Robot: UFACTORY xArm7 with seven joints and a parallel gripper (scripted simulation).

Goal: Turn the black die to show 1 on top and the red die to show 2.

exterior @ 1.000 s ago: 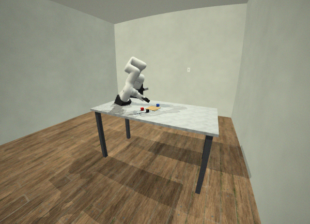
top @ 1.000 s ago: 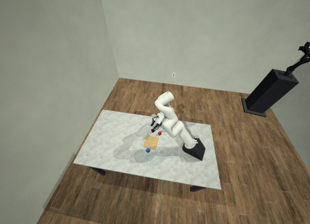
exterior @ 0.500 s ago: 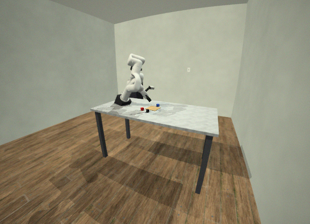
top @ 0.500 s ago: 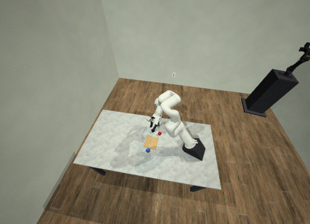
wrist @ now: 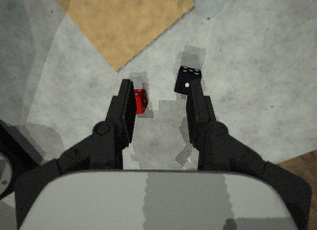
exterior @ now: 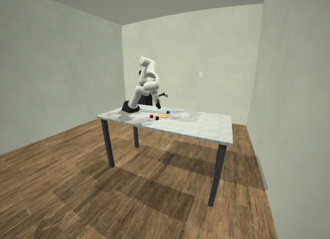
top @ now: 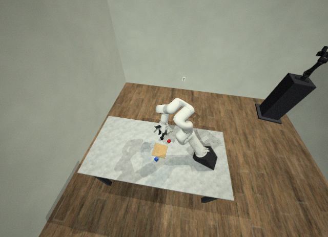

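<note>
In the top view the blue die lies on the grey table just off the near corner of the tan mat, which lies flat. The gripper hangs over the table beyond the mat's far edge, hiding the black die from this view, and the red die sits on the table just off the mat's far right corner. Right of that, the white arm rises from its dark base, folds sharply at the elbow and bends back down to the wrist, so the gripper points downward, slightly tilted.

In the wrist view the fingers are half parted with bare table between them: released, grasping nothing. The red die peeks out past the left finger, and the black die lies at the tip of the right finger, one white pip on its upper face. Both dice are off the mat
</note>
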